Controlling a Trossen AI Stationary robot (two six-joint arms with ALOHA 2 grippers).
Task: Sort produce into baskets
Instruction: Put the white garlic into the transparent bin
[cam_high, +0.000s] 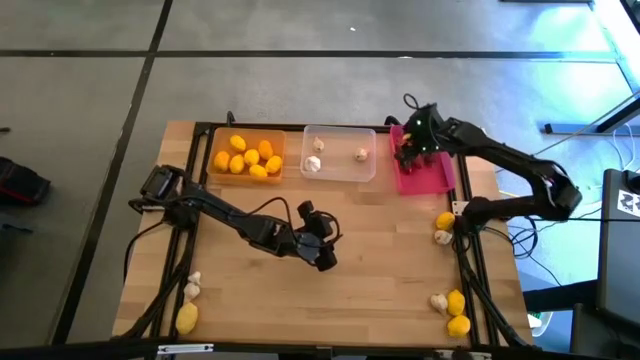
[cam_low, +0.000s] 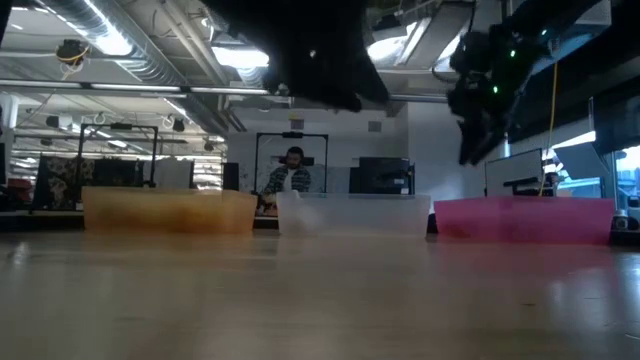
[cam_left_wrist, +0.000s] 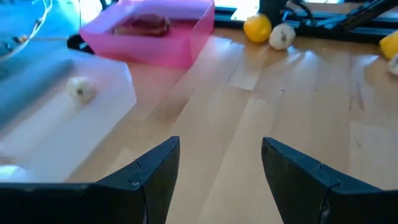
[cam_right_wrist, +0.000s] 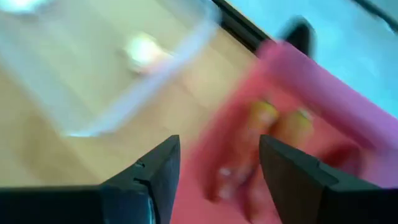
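Note:
Three baskets stand in a row at the table's far edge. The orange one (cam_high: 245, 155) holds several lemons, the clear one (cam_high: 340, 152) holds garlic bulbs (cam_high: 314, 164), and the pink one (cam_high: 424, 172) holds dark red chili pieces (cam_left_wrist: 143, 25). My right gripper (cam_high: 408, 155) hangs open over the pink basket (cam_right_wrist: 323, 81), nothing between its fingers. Open and likewise empty, my left gripper (cam_high: 325, 258) hovers over bare wood (cam_left_wrist: 221, 146) at mid-table, pointing toward the table's right side.
Loose produce lies near the table's edges: a lemon (cam_high: 445, 221) and a garlic bulb (cam_high: 443, 237) at the right, lemons (cam_high: 457, 312) and garlic (cam_high: 438, 300) at the near right, garlic (cam_high: 192, 286) and a lemon (cam_high: 187, 318) at the near left. A person (cam_low: 292, 170) sits beyond the table.

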